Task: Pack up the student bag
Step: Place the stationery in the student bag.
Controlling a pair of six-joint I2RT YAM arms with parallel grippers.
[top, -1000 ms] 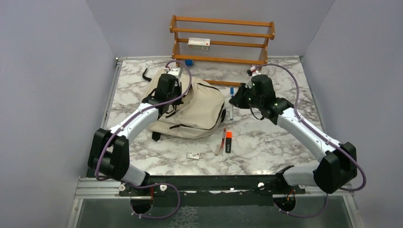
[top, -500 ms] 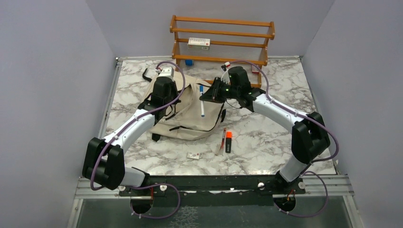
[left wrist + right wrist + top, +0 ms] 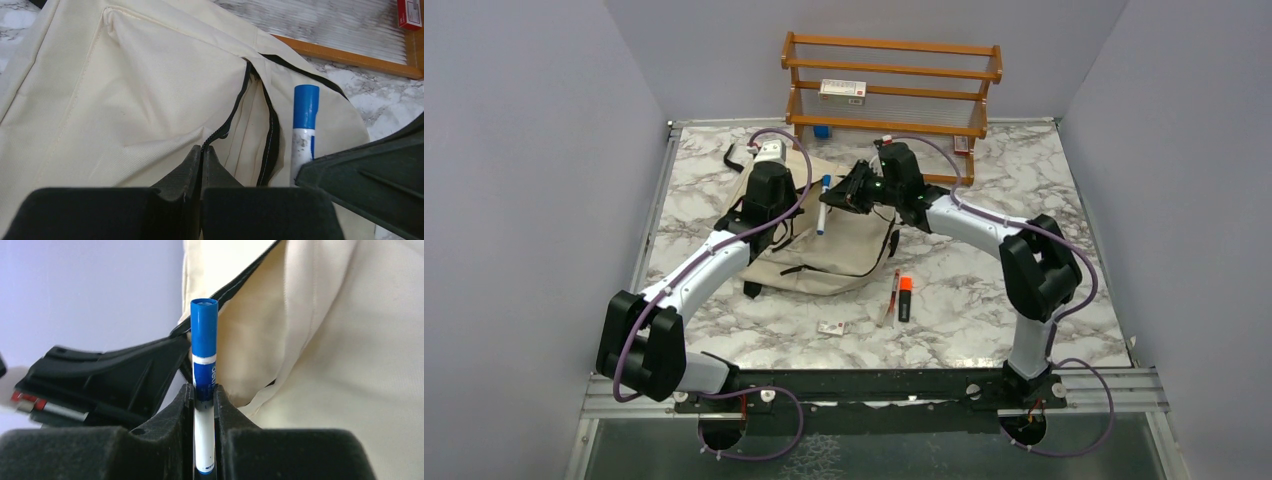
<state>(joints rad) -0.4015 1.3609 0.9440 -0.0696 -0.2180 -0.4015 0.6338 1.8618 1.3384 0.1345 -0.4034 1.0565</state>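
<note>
While the right gripper (image 3: 204,397) clamps a blue-capped marker (image 3: 204,335), the zipper slit (image 3: 252,125) of the student bag (image 3: 849,250) gapes narrowly beside it.
Closed tight, the left gripper (image 3: 202,152) pinches the slit's edge; the bag's inside is hidden.

The left wall (image 3: 524,150), the back wall (image 3: 704,50) and the right wall (image 3: 1184,150) are plain and smooth, of a pale grey-lilac colour. Between them lies a table top (image 3: 984,310) with a white and grey marble pattern, and a metal rail (image 3: 624,400) runs along its near edge. A wooden rack (image 3: 892,70) of orange-brown colour, with several levels, stands at the far edge of the table, close to the back wall. The light is even and soft, and the shadows are weak
</note>
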